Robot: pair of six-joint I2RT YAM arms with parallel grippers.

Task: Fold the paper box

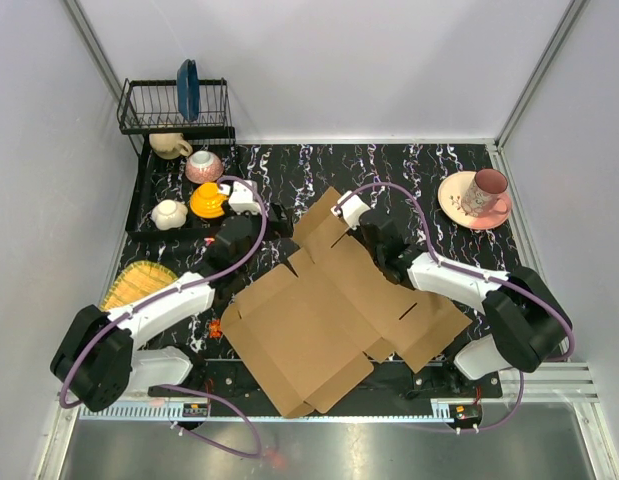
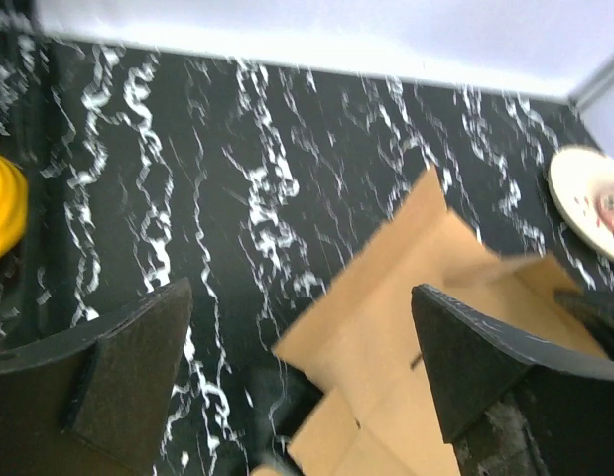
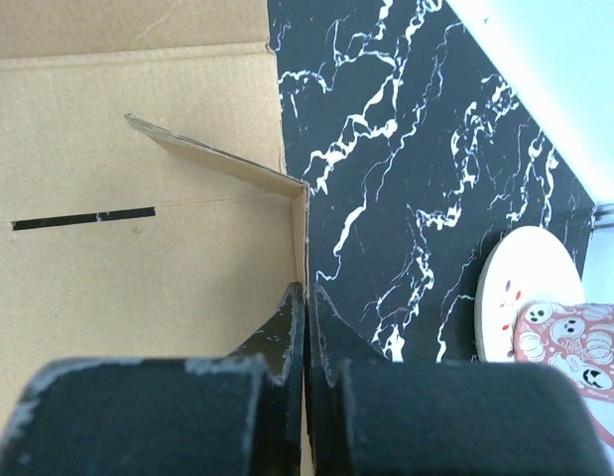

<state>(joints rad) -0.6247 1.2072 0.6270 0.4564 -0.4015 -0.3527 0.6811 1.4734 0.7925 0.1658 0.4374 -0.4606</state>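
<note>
Plainly, the flat, brown, die-cut cardboard paper box (image 1: 319, 320) lies unfolded across the middle of the black, white-veined bench (image 1: 429, 165). One corner reaches toward the near edge between the two arm bases, and another flap points at the far edge. Most panels lie flat, but one small flap by the right arm stands tilted up off the sheet.

The right claw (image 1: 381, 245) sits at the sheet's right-hand edge with its fingers pressed fully together. The cardboard edge runs straight into the seam between them, but whether any board is nipped there cannot be told. The left claw (image 1: 269, 222) hovers over bare bench beside the far-left flap, fingers spread wide and holding nothing.

By its look, the board is light, stiff across the panels, and willing to bend only along its creases. It would likely slide on the smooth bench if pushed from one side. The thin edges offer the best hold. Pinch a flap near its free edge, away from the slits, and pin the neighbouring panel with the other claw so the fold follows the crease rather than buckling.
</note>
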